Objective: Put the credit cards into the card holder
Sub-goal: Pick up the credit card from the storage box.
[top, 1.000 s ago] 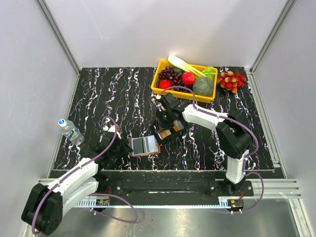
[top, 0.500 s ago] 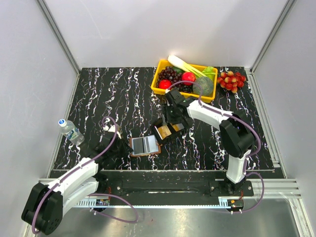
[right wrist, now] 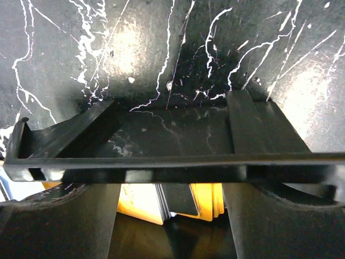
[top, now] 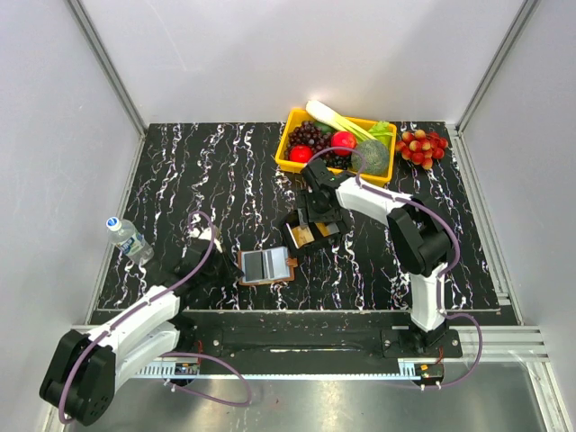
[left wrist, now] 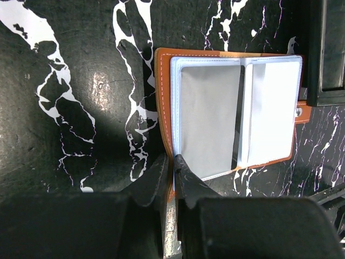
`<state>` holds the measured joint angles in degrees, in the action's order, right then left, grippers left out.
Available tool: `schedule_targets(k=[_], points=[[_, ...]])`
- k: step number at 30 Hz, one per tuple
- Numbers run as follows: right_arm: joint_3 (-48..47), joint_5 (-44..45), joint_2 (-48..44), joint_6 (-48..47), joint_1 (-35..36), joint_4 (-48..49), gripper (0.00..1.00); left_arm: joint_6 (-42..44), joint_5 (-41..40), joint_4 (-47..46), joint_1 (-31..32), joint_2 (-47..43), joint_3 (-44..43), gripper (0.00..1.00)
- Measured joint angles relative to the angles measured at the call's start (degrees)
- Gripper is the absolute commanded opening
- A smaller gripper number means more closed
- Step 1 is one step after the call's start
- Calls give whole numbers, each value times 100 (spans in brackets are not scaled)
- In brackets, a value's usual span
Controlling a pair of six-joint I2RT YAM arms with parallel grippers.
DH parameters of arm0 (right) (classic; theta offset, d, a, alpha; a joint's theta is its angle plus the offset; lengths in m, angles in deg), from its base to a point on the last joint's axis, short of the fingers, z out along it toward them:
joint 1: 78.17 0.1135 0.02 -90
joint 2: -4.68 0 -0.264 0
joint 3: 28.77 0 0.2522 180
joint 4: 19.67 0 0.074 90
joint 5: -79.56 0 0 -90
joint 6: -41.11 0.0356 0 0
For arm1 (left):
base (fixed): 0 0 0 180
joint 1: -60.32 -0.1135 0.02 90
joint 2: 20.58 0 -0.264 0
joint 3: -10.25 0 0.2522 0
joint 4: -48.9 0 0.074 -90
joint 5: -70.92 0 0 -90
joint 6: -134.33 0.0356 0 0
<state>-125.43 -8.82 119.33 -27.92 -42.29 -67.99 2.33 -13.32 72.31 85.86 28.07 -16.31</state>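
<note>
1. The card holder is lying open and flat on the black marbled table. Its clear sleeves are facing up inside a brown border, and its snap tab is sticking out at the right edge.
2. The left gripper is meeting the card holder at its near left corner. Its 2 fingers are drawn almost together, pinching the holder's edge there.
3. A black box is standing just beyond the card holder's far right corner, close beside it.
4. The right gripper is hanging over that box. Its fingers are spread wide, 1 on each side of the contents, and are clamping nothing.
5. The credit cards, orange-yellow with a darker one among them, are standing on edge inside the box, outside the card holder.
6. A grey panel is filling the holder's left sleeve; whether it is a card cannot be told.
7. A yellow crate of fruit and vegetables is sitting well beyond the card holder, to its far right.
8. A bunch of red grapes is lying farther right again.
9. A water bottle is lying well to the card holder's left.
</note>
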Motion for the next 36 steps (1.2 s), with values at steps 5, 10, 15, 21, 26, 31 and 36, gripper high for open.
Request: schedule_targets(k=[5, 10, 15, 21, 26, 31, 36], points=[[-63, -260, 68, 7, -17, 9, 71, 0, 46, -52, 0, 109, -31, 9], [245, -697, -111, 149, -92, 374, 65, 0, 76, -81, 0, 146, -37, 9], [487, -1062, -254, 361, -98, 562, 61, 7, 114, -122, 0, 199, -37, 9], [544, -1493, -448, 601, -101, 721, 59, 13, 120, -138, 0, 221, -37, 9], [612, -1923, -595, 774, -101, 984, 58, 15, 125, -155, 0, 223, -37, 9], [693, -2277, -616, 911, -101, 1147, 58, 15, 138, -184, 0, 254, -37, 9], [721, -2562, -616, 994, -72, 1268, 57, 17, 160, -236, 0, 286, -39, 9]])
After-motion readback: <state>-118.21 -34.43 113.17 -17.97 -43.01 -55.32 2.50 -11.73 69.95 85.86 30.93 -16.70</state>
